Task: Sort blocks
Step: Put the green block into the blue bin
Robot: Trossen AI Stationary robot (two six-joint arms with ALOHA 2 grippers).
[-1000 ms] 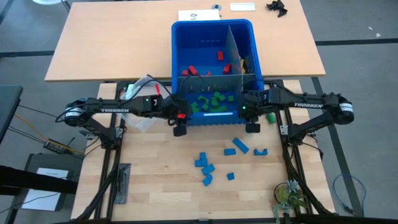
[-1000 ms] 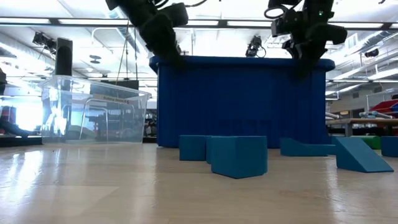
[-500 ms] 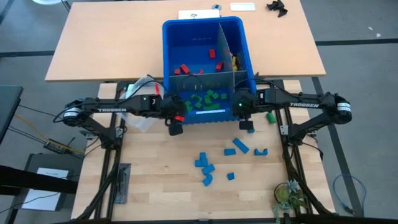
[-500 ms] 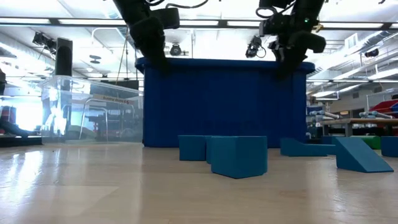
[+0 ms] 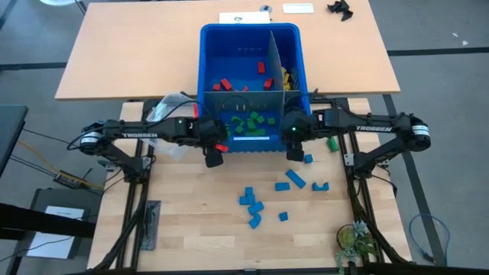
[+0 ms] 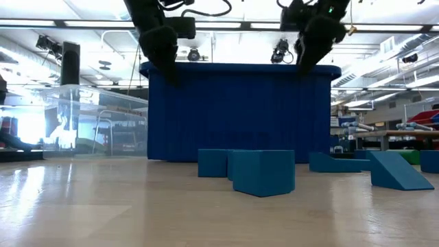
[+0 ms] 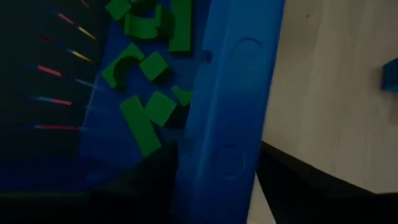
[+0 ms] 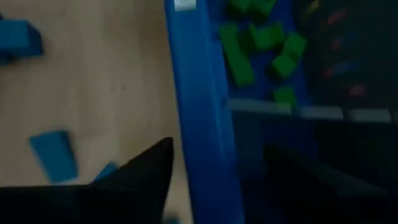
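The left gripper [image 5: 213, 155] sat at the bin's [image 5: 248, 145] near-left corner, its jaws straddling the near wall, one finger inside and one outside. They looked parted wide enough to clear the wall, though whether they still pinched it I could not tell. Green blocks [image 7: 149, 112] lay in the bin's near compartment, red blocks [image 5: 226, 84] in the far-left one. The right gripper [image 5: 294, 147] stood at the near-right corner, jaws likewise astride the wall and seemingly slack. Loose blue blocks [image 5: 250, 203] lay scattered on the counter [image 5: 191, 214] nearer than the bin, all but one well apart from it. To do this step well, both arms would best lift straight off the rim together, so the bin is not dragged askew.
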